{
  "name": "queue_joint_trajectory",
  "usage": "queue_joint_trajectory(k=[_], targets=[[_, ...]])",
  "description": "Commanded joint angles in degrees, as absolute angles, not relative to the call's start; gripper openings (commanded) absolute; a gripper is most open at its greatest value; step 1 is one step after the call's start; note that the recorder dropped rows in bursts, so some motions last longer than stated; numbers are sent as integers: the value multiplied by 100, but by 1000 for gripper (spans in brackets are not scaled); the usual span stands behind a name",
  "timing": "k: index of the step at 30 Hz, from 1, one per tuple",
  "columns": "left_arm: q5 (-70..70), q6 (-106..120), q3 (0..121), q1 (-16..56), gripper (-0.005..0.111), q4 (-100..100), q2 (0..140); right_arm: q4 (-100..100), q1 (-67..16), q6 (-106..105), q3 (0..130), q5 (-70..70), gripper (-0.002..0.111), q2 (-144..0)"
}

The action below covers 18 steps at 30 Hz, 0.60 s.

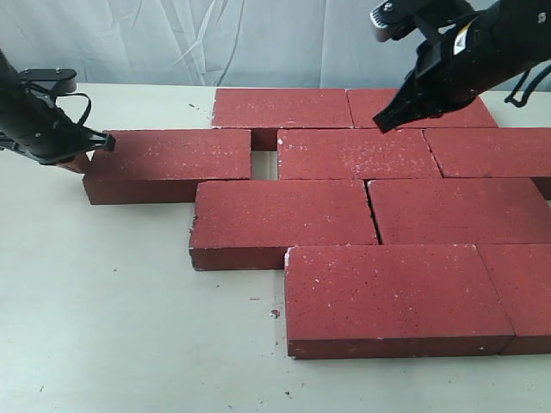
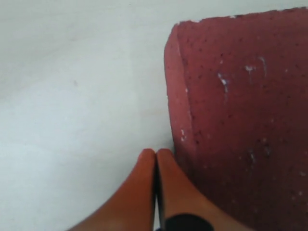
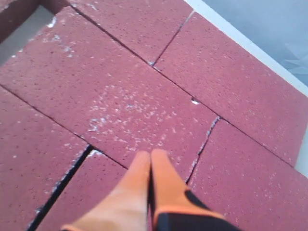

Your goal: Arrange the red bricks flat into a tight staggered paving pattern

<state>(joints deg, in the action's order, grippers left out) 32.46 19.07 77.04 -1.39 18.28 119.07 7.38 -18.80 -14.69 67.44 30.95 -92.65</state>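
Red bricks lie flat on the bench, leftmost brick gapped. Your left gripper at its end and right gripper above: jaws pressed together, empty. Off-centre shove could skew it.

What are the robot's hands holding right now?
Nothing. The left gripper is shut empty, its tip beside the end of the leftmost brick. The right gripper is shut empty too, over the laid bricks.
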Motion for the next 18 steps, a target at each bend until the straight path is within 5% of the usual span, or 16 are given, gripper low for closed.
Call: queue_joint_trajectory(k=[1, 18], targets=[[3211, 1866, 7695, -101, 0, 2092, 11868, 570, -1652, -1414, 6710, 3081, -1, -9249], [3180, 1898, 7695, 363, 0, 2246, 11868, 466, -1652, -1414, 6710, 2967, -1, -9257]])
